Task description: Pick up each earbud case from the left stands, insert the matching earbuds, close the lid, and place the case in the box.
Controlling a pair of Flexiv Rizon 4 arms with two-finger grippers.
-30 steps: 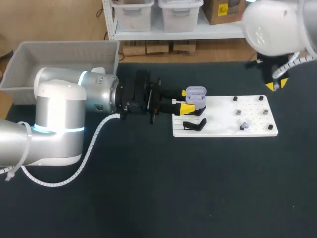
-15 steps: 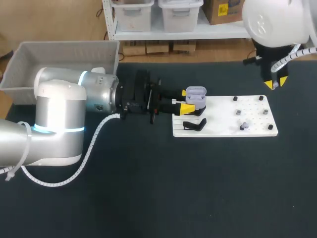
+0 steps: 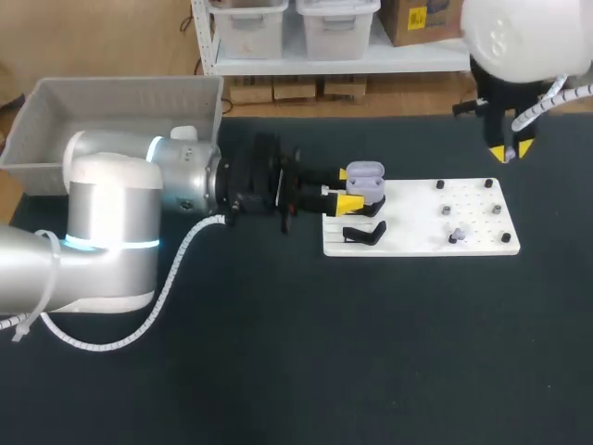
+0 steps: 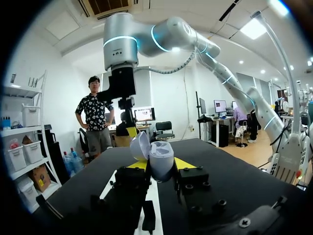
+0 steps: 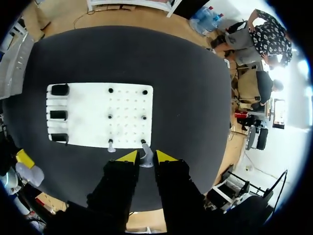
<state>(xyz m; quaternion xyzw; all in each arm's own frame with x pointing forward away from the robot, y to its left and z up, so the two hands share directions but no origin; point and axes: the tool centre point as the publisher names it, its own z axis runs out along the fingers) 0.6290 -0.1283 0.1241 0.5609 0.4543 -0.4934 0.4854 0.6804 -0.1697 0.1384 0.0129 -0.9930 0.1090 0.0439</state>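
1. Left gripper [image 4: 160, 164]: fingers closed on the lavender earbud case [image 4: 160, 155] from two sides. The case stands upright with its lid swung open, at the end of the white board [image 3: 417, 215] nearest the left arm.
2. Right gripper [image 5: 146, 157]: its yellow tips pinch a pale earbud [image 5: 146, 161]. The gripper is held high over the table, just beyond the board's far right corner.
3. Second earbud [image 3: 454, 236]: on the board, beside a black peg, toward the near right corner.
4. Black stand [image 3: 363, 232]: on the board, just beside the held case.
5. Grey box [image 3: 120, 97]: at the table's far left, behind the left arm.
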